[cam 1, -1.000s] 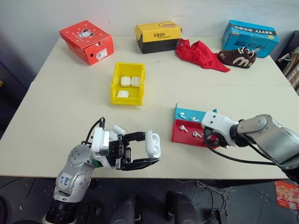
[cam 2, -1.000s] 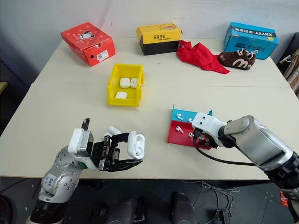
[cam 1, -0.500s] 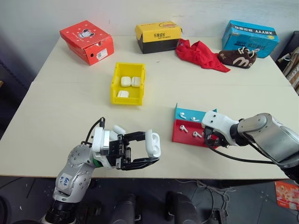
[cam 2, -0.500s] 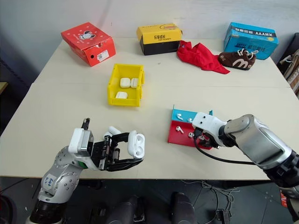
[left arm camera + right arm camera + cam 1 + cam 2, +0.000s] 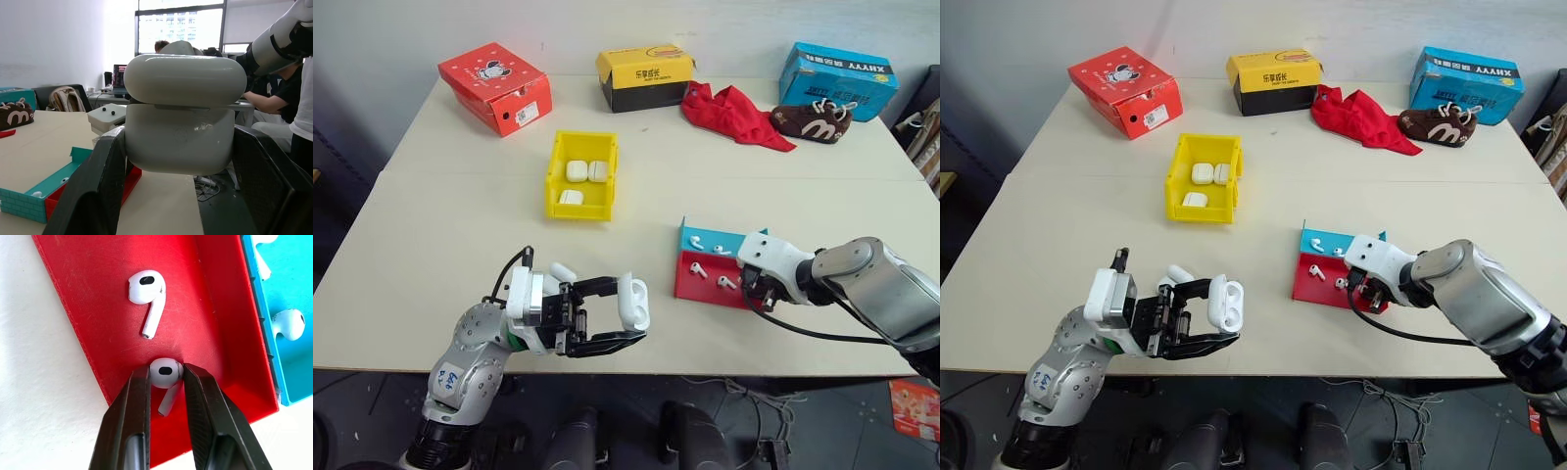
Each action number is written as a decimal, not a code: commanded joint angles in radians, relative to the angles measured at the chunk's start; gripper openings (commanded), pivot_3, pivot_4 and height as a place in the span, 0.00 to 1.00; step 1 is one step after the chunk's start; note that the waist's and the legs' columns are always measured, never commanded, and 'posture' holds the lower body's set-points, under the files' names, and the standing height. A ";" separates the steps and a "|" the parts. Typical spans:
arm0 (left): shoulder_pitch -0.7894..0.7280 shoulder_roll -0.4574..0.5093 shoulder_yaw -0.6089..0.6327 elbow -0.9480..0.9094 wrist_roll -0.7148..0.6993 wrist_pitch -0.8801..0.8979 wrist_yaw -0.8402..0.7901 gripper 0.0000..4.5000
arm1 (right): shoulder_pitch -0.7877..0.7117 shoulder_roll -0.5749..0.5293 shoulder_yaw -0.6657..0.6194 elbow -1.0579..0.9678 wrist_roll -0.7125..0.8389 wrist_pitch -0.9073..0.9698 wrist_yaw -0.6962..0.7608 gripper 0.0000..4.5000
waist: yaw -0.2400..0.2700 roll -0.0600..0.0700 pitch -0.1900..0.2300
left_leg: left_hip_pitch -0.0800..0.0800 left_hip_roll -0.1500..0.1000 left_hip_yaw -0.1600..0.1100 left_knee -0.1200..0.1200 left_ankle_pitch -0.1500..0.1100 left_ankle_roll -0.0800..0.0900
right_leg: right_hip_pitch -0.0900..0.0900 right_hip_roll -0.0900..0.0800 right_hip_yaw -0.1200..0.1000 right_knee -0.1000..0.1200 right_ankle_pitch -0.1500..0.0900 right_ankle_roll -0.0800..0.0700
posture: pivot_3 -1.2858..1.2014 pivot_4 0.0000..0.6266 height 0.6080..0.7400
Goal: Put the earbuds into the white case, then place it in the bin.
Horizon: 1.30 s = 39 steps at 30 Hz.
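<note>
White case (image 5: 632, 303), lid ajar, sits pinched in the left claw (image 5: 610, 312) near the bench's front edge. Right claw (image 5: 165, 382) pinches one earbud (image 5: 165, 373) in the red tray (image 5: 93, 313); another earbud (image 5: 146, 294) lies just beyond its fingertips.

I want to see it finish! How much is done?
Done: three closed cases sit in the yellow bin. Now: the left pincer holds a white case, and the right pincer pinches an earbud in the red tray. Left: filling the case, then binning it.
</note>
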 commanded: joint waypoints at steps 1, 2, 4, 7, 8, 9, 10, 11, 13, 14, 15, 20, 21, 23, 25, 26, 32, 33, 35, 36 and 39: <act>-0.007 0.005 0.003 -0.042 -0.018 -0.006 -0.004 0.62 | 0.005 -0.006 0.004 0.002 -0.013 -0.001 0.010 0.17 | 0.000 0.000 0.000 | 0.000 0.000 0.000 0.000 0.000 0.000 | 0.000 0.000 0.000 0.000 0.000 0.000 | 0.52 0.24 1.00; -0.009 0.005 0.003 -0.041 -0.018 -0.007 -0.005 0.62 | 0.005 -0.005 0.003 0.002 -0.013 -0.003 0.011 0.13 | 0.000 0.000 0.000 | 0.000 0.000 0.000 0.000 0.000 0.000 | 0.000 0.000 0.000 0.000 0.000 0.000 | 0.52 0.24 1.00; -0.016 0.001 0.004 -0.037 -0.022 -0.009 -0.007 0.62 | 0.011 -0.003 -0.018 -0.001 -0.004 -0.015 0.016 0.11 | 0.000 0.000 0.000 | 0.000 0.000 0.000 0.000 0.000 0.000 | 0.000 0.000 0.000 0.000 0.000 0.000 | 0.52 0.24 1.00; -0.047 0.011 0.004 -0.032 -0.070 0.046 -0.016 0.62 | 0.047 -0.006 -0.149 -0.024 0.073 -0.033 0.055 0.11 | 0.002 0.000 0.000 | 0.000 0.000 0.000 0.000 0.000 0.000 | 0.000 0.000 0.000 0.000 0.000 0.000 | 0.52 0.24 1.00; -0.056 0.015 0.007 -0.030 -0.081 0.061 -0.017 0.62 | 0.058 -0.008 -0.187 -0.031 0.099 -0.030 0.068 0.11 | 0.003 0.000 0.000 | -0.001 0.000 0.000 0.000 0.000 0.000 | 0.000 0.000 -0.001 0.000 0.000 0.000 | 0.52 0.24 1.00; -0.073 0.008 0.011 -0.021 -0.091 0.066 -0.016 0.62 | 0.093 -0.005 -0.266 -0.041 0.148 -0.073 0.105 0.11 | 0.004 0.000 0.000 | -0.002 0.000 -0.001 0.000 0.000 0.000 | 0.000 0.000 -0.001 -0.001 0.000 0.000 | 0.52 0.24 1.00; -0.085 0.001 0.015 -0.013 -0.097 0.066 -0.018 0.62 | 0.122 0.002 -0.328 -0.050 0.187 -0.108 0.132 0.11 | 0.003 0.000 0.000 | -0.002 0.000 -0.001 0.000 0.001 0.001 | 0.000 0.000 -0.001 -0.001 0.000 0.000 | 0.52 0.24 1.00; -0.100 -0.007 0.018 -0.004 -0.108 0.068 -0.020 0.62 | 0.153 0.014 -0.401 -0.057 0.235 -0.140 0.163 0.11 | 0.004 0.000 0.000 | -0.002 0.000 -0.001 0.000 0.003 0.005 | 0.000 0.000 -0.002 -0.001 0.000 0.000 | 0.52 0.24 1.00; -0.131 -0.021 0.026 0.017 -0.134 0.083 -0.021 0.62 | 0.211 0.071 -0.551 -0.075 0.359 -0.214 0.236 0.11 | 0.004 0.000 0.000 | -0.002 0.000 -0.002 0.000 0.003 0.006 | 0.001 0.001 -0.005 -0.002 0.000 0.001 | 0.52 0.24 1.00; -0.141 -0.026 0.031 0.024 -0.145 0.090 -0.022 0.62 | 0.229 0.100 -0.604 -0.083 0.410 -0.240 0.259 0.11 | 0.004 0.000 0.000 | -0.002 0.000 -0.002 0.000 0.003 0.006 | 0.001 0.001 -0.005 -0.002 0.000 0.001 | 0.52 0.24 1.00; -0.159 -0.032 0.033 0.036 -0.157 0.098 -0.026 0.62 | 0.238 0.179 -0.700 -0.077 0.517 -0.260 0.262 0.11 | 0.004 0.000 0.000 | -0.002 0.001 -0.003 0.000 0.003 0.006 | 0.003 0.002 -0.006 -0.002 0.000 0.001 | 0.52 0.24 1.00; -0.240 -0.048 0.035 0.103 -0.204 0.157 -0.052 0.62 | 0.241 0.482 -0.883 -0.127 0.793 -0.394 0.117 0.11 | 0.002 0.000 0.000 | -0.001 0.002 -0.003 0.000 0.004 0.006 | 0.004 0.006 -0.007 0.002 0.001 0.001 | 0.52 0.24 1.00; -0.257 -0.053 0.035 0.118 -0.210 0.168 -0.055 0.62 | 0.232 0.527 -0.876 -0.142 0.813 -0.421 0.085 0.11 | 0.002 0.000 0.000 | -0.001 0.002 -0.003 0.000 0.004 0.006 | 0.004 0.007 -0.007 0.002 0.001 0.001 | 0.52 0.24 1.00; -0.282 -0.061 0.034 0.142 -0.214 0.181 -0.064 0.62 | 0.225 0.587 -0.839 -0.171 0.815 -0.479 0.056 0.11 | 0.001 0.000 0.000 | -0.001 0.002 -0.003 0.000 0.004 0.006 | 0.003 0.009 -0.006 0.003 0.001 0.001 | 0.52 0.24 1.00; -0.302 -0.072 0.031 0.159 -0.215 0.195 -0.070 0.62 | 0.224 0.637 -0.792 -0.198 0.799 -0.542 0.049 0.11 | 0.000 0.000 0.000 | -0.001 0.002 -0.003 0.000 0.004 0.005 | 0.003 0.010 -0.005 0.003 0.001 0.001 | 0.52 0.24 1.00; -0.309 -0.074 0.030 0.163 -0.215 0.201 -0.074 0.62 | 0.223 0.657 -0.764 -0.210 0.780 -0.578 0.051 0.11 | 0.000 0.000 0.000 | -0.001 0.002 -0.003 0.000 0.004 0.005 | 0.002 0.011 -0.005 0.003 0.001 0.001 | 0.52 0.24 1.00; -0.332 -0.096 0.033 0.172 -0.215 0.232 -0.071 0.62 | 0.209 0.703 -0.618 -0.227 0.693 -0.713 0.063 0.11 | 0.000 0.000 0.000 | -0.001 0.002 -0.002 0.000 0.004 0.005 | 0.002 0.012 -0.007 0.004 0.001 0.001 | 0.52 0.24 1.00; -0.335 -0.098 0.036 0.174 -0.217 0.238 -0.070 0.62 | 0.206 0.707 -0.600 -0.223 0.682 -0.730 0.061 0.11 | 0.000 0.000 0.000 | -0.001 0.002 -0.001 0.000 0.004 0.005 | 0.002 0.012 -0.007 0.004 0.001 0.001 | 0.52 0.24 1.00; -0.345 -0.100 0.038 0.185 -0.211 0.243 -0.071 0.62 | 0.203 0.707 -0.569 -0.212 0.663 -0.758 0.070 0.11 | 0.000 0.000 0.000 | -0.001 0.002 -0.001 0.000 0.004 0.005 | 0.001 0.012 -0.007 0.004 0.001 0.001 | 0.52 0.24 1.00; -0.351 -0.101 0.039 0.191 -0.209 0.245 -0.072 0.62 | 0.204 0.703 -0.556 -0.206 0.654 -0.768 0.075 0.11 | 0.001 0.000 0.000 | -0.001 0.002 -0.001 0.000 0.004 0.005 | 0.001 0.012 -0.007 0.004 0.001 0.001 | 0.52 0.24 1.00; -0.363 -0.105 0.041 0.199 -0.201 0.241 -0.072 0.62 | 0.221 0.692 -0.518 -0.184 0.615 -0.800 0.097 0.11 | 0.000 0.000 0.000 | -0.001 0.002 -0.001 0.000 0.004 0.005 | 0.001 0.012 -0.007 0.004 0.001 0.001 | 0.52 0.24 1.00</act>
